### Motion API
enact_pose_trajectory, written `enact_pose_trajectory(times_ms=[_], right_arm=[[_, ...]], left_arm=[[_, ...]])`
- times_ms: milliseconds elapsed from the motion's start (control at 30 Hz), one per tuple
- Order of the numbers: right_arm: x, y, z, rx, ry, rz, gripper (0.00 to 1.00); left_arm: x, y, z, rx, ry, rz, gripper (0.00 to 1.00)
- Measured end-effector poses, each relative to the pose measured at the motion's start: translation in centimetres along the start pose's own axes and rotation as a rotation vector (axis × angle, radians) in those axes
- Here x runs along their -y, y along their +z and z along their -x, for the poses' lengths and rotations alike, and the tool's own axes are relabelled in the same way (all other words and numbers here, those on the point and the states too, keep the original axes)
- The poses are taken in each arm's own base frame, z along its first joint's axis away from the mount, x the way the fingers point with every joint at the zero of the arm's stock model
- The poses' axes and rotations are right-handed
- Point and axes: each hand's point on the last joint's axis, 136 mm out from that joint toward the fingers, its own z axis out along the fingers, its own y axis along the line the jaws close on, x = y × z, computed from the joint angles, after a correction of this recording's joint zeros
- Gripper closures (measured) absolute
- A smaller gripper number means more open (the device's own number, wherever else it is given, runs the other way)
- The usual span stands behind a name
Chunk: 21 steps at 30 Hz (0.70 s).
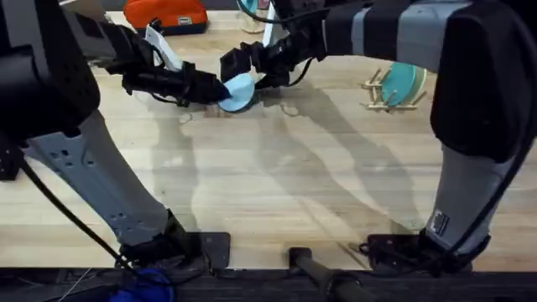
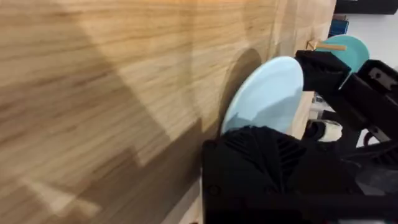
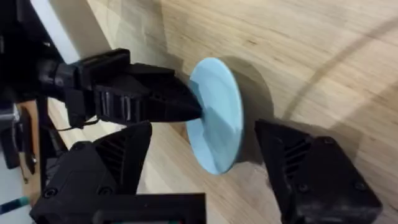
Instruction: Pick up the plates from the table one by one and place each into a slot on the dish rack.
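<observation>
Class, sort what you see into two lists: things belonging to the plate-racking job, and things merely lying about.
Job:
light blue round plate, held in left gripper
right gripper, jaws open around it
teal round plate
small light-wood peg dish rack
pale plank table

Lying about:
orange pouch

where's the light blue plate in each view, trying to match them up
overhead: light blue plate at upper middle, tilted, between the two hands.
left wrist: right of centre, on edge above the left hand's black finger.
right wrist: centre, on edge, the left hand pinching its rim, the right hand open around it.
shared landmark: the pale plank table.
</observation>
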Motion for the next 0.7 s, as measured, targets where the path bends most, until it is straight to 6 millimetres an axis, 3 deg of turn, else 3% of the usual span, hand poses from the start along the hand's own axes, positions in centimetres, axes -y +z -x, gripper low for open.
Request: enact_pose_trajectory(times_ms=[700], right_arm=[[-0.5, 1.3, -0.9, -0.022, 0.014, 0.002, 0.034]], left_arm=[[0.0, 0.0, 0.0, 0.0, 0.0, 0.0, 0.961]])
